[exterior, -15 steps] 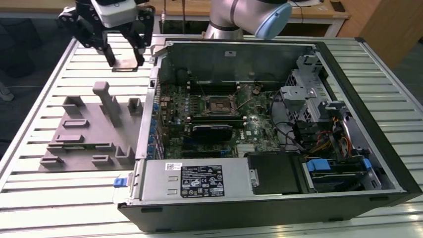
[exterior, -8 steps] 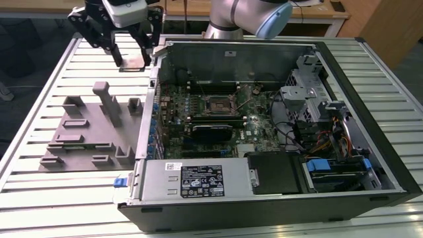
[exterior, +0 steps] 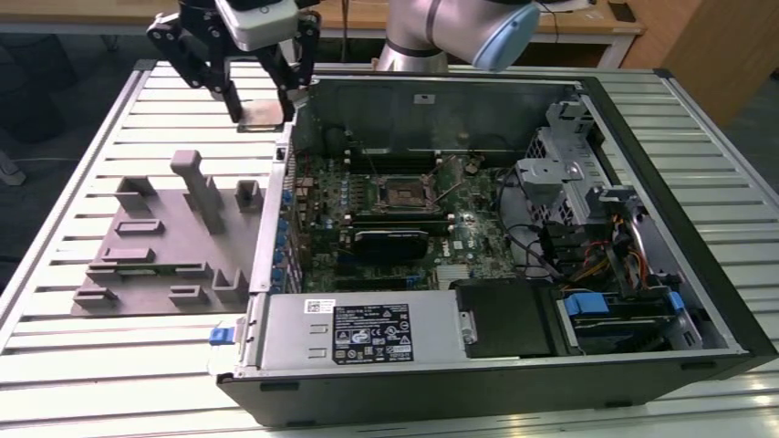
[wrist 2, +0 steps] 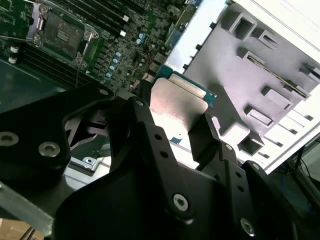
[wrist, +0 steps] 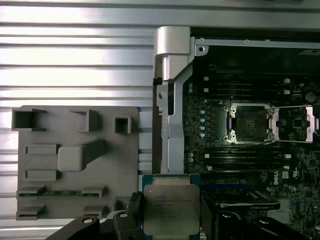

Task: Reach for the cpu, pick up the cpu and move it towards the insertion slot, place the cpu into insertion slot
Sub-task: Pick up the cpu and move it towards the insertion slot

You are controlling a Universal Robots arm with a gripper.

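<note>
Clamping the cpu (wrist: 171,200) by two opposite edges, the gripper (wrist: 171,216) holds the chip flat in the air, silvery top facing the first wrist view. Below it, in both wrist views, lies the grey fixture block (wrist: 75,160) on the slatted table (exterior: 73,347), just beside the side wall of the open computer case (exterior: 681,274). In the exterior view the held chip sits over that wall, at the case's corner towards the exterior view's left. Farther in, on the green motherboard (exterior: 323,251), the insertion slot (wrist: 248,122) shows its dark centre uncovered, well apart from the chip.
</note>
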